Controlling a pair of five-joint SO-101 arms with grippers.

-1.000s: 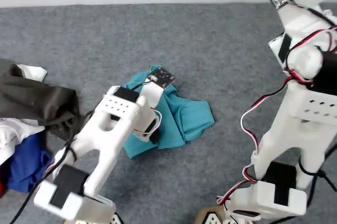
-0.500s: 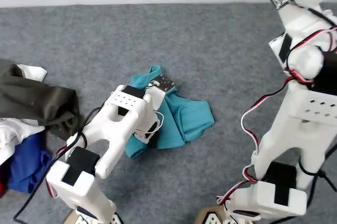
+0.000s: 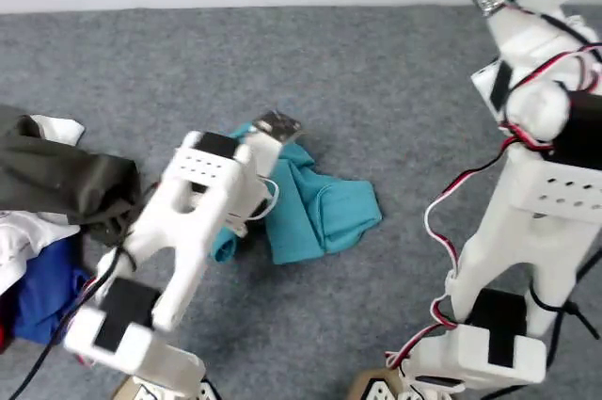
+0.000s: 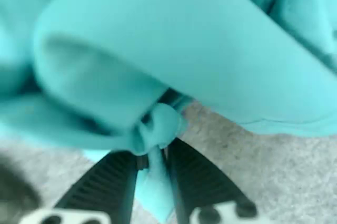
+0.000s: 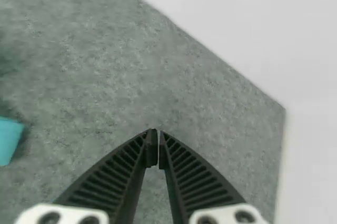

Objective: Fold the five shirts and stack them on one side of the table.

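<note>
- My left gripper is clamped on a bunched fold of the teal shirt. The cloth is pinched between both fingers and drapes over them.
- From the high view, the teal shirt lies crumpled near the middle of the grey mat. One edge of it is gathered under my left arm, which slants across it from the near side of the table.
- The rest of the garment spreads on the mat toward my right arm, with raised creases and one corner hanging loose at the near side.
- My right gripper has its jaws together on nothing. It is poised over bare mat near the far edge, where the white wall begins.
- My right arm stands upright at the right side of the table, well apart from the teal shirt.
- At the left edge of the table a loose pile waits unfolded: a dark olive shirt on top, a white shirt under it, and a blue shirt nearest the front.
</note>
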